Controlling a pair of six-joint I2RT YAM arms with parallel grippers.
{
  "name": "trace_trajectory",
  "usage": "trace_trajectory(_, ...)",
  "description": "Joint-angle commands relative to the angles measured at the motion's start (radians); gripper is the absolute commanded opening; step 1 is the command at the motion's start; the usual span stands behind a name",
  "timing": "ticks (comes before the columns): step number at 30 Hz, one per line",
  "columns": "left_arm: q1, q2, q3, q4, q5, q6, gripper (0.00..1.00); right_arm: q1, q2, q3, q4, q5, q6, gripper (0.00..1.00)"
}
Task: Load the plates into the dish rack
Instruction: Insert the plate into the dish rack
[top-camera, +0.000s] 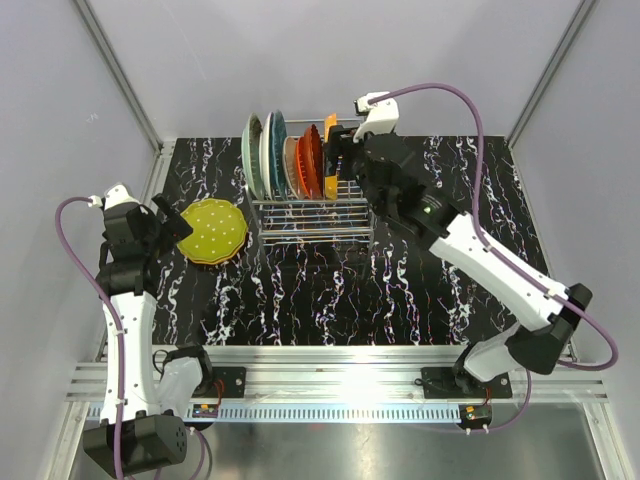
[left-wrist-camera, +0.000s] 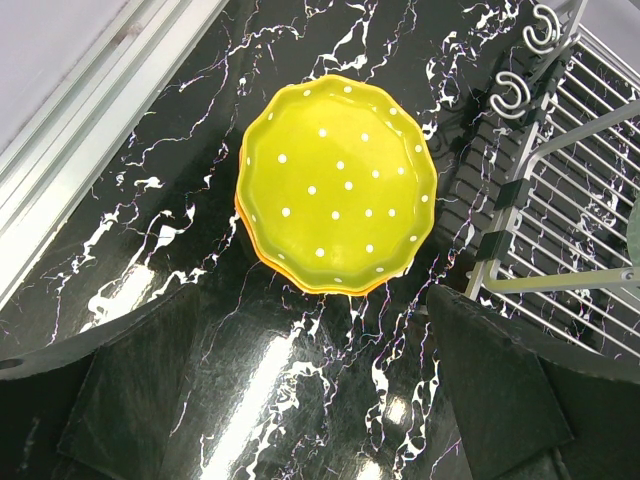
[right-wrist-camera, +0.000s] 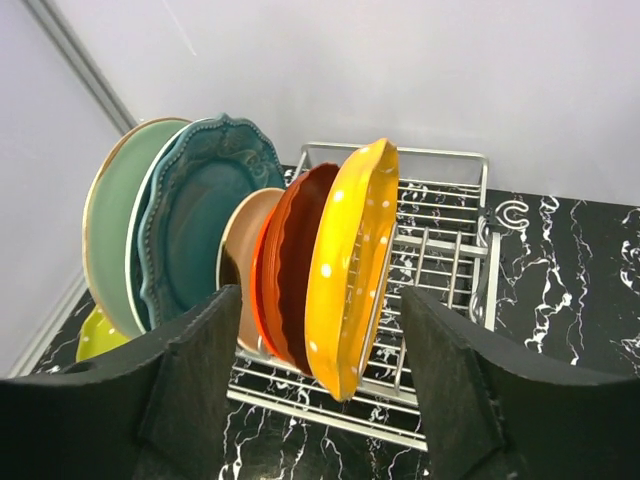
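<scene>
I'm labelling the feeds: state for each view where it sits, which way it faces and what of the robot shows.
Top external: above and behind the bases, looking down on the table, left arm, right arm and dish rack.
Left wrist: on the left arm, looking down at the yellow-green dotted plate; its own fingers fill the bottom corners.
Right wrist: on the right arm, facing the racked plates; its fingers flank the orange dotted plate.
Shared: both wrist views show the dish rack.
</scene>
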Motion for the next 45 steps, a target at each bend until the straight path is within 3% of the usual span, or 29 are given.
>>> trace_trajectory(1,-0.004,0.007,-0.004,0.038,-0.01,0.015,0.99,0.004,-0.086,-0.039,0.025,-0.056,0.017,0.74)
trace_trajectory(12,-0.006,0.03,-0.006,0.038,-0.004,0.015,0.99,0.004,-0.334,-0.353,0.048,-0.214,0.023,0.72)
trace_trajectory(20,-0.006,0.075,-0.007,0.035,-0.002,0.014,0.99,0.004,-0.538,-0.594,0.065,-0.219,0.023,0.51)
trace_trajectory(27,-0.006,0.107,-0.007,0.034,0.001,0.012,0.99,0.002,-0.652,-0.757,0.077,-0.182,0.012,0.47)
trace_trajectory(29,-0.004,0.128,-0.007,0.032,0.005,0.011,0.99,0.004,-0.684,-0.819,0.089,-0.147,0.027,0.5)
trace_trajectory(41,-0.006,0.17,-0.007,0.028,0.008,0.011,0.99,0.002,-0.727,-0.89,0.12,-0.13,0.066,0.53)
trace_trajectory(45,-0.006,0.185,-0.007,0.029,0.016,0.011,0.99,0.004,-0.741,-0.903,0.122,-0.135,0.07,0.49)
